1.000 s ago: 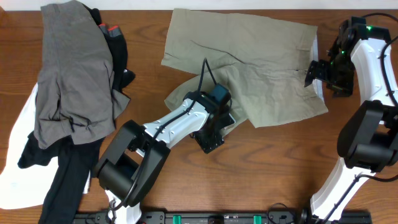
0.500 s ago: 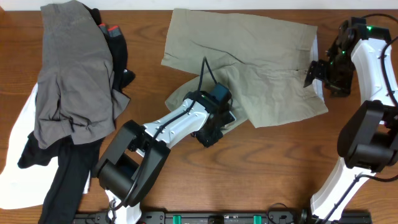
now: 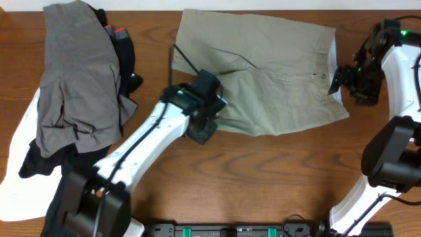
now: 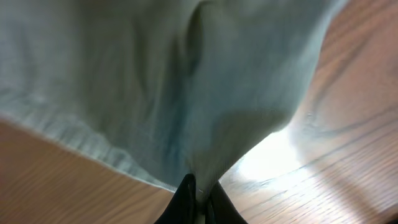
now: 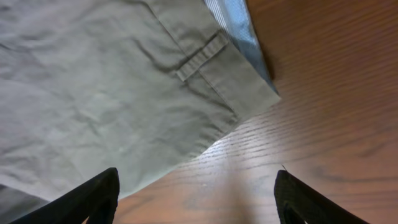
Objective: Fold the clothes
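We have dragged a leg of the khaki shorts (image 3: 276,59) toward frame left, left tool (image 4: 199,196) clamped on it; right tool (image 5: 196,198) gapes empty.

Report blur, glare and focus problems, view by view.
Overhead: evenly lit and sharp, except the white left arm, which looks smeared by motion. Left wrist: the light khaki-tan cotton shorts, pinched in the left claw, are out of focus; glare whitens the brown wooden table. Right wrist: sharp fabric, soft sheen on the wood, the open right claw in dark silhouette.

The shorts (image 4: 137,81) look blurred, overrunning the left wrist view.
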Available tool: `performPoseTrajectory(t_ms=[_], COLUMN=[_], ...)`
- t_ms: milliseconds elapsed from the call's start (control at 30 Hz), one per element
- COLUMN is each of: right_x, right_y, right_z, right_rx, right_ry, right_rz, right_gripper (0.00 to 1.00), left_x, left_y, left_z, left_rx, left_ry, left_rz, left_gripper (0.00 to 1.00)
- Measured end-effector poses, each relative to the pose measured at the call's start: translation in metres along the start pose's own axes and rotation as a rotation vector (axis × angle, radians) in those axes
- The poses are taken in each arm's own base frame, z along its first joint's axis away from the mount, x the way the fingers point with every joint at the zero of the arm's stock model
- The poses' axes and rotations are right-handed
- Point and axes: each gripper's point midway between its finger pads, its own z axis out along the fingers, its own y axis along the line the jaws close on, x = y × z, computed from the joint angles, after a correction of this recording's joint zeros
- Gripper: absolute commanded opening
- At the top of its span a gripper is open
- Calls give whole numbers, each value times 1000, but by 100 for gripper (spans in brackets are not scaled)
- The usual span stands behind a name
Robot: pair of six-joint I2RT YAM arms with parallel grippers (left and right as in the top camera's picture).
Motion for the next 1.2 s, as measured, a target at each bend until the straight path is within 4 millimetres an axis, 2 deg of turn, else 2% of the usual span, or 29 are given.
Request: performPoseTrajectory(t_ms=[100, 267, 367, 667, 900, 1067, 1133, 1200], right_x=[10, 21, 22, 19, 15, 8, 4, 2], right_y=[-3, -5, -8, -21, -25, -27, -28, -28], right_z=[17, 46, 61, 90, 106, 107, 107, 106], right_rx=[8, 16, 19, 76, 84, 91, 95, 100], right_ry=[39, 74, 64, 16, -26, -63, -79, -89], right_rz=[-3, -10, -15, 24, 59, 87, 98, 105], right_gripper=[75, 74, 68, 48, 37, 17, 2, 1], left_x=[2, 17, 19, 2, -1, -3, -5, -6], left_y=[11, 22, 30, 55, 62, 62, 63, 63], left_z=[-10, -12, -12, -15, -16, -16, -16, -16], left_rx=[-37, -77, -117, -172, -181, -181, -182, -183], left_ry=[-15, 40, 52, -35, -62, -70, -77, -83], left_rz=[-22, -36, -37, -129, -197, -215, -220, -220], left_gripper=[6, 6, 6, 6, 6, 6, 6, 6])
